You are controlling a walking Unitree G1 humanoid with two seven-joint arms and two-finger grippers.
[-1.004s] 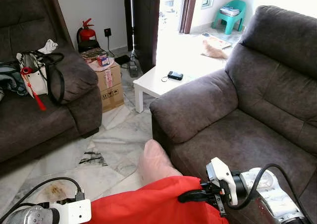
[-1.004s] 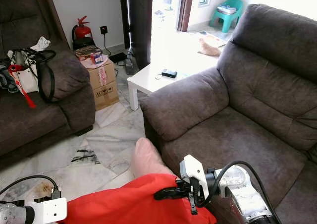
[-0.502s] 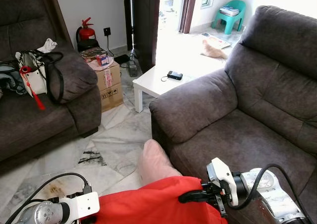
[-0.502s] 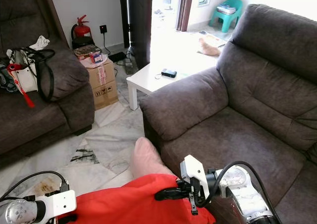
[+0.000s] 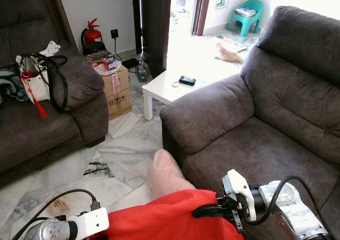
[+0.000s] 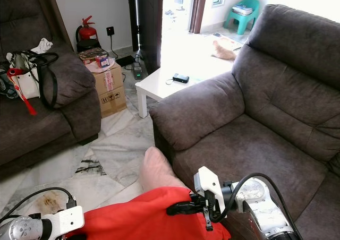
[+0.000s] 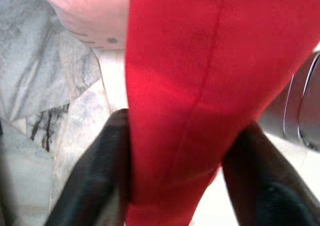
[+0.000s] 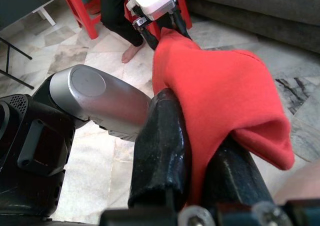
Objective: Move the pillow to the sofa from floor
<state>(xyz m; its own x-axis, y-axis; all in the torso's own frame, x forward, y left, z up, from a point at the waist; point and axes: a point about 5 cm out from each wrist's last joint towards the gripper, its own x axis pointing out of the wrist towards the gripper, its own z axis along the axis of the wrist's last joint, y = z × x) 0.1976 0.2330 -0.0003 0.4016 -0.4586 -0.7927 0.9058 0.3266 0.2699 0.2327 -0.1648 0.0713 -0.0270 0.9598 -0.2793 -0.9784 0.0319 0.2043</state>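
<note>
Your left gripper (image 7: pixel 175 186) moved slightly inward along the pillow (image 5: pixel 170 219).
Only the right gripper (image 8: pixel 200 171) grasps the pillow; once both do, lift evenly toward the sofa (image 5: pixel 255 144).

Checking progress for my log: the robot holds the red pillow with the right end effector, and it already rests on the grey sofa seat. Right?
Not quite. The red pillow is held by the right end effector, but the left eye view shows it held up in front of the grey sofa, not resting on the seat.
</note>
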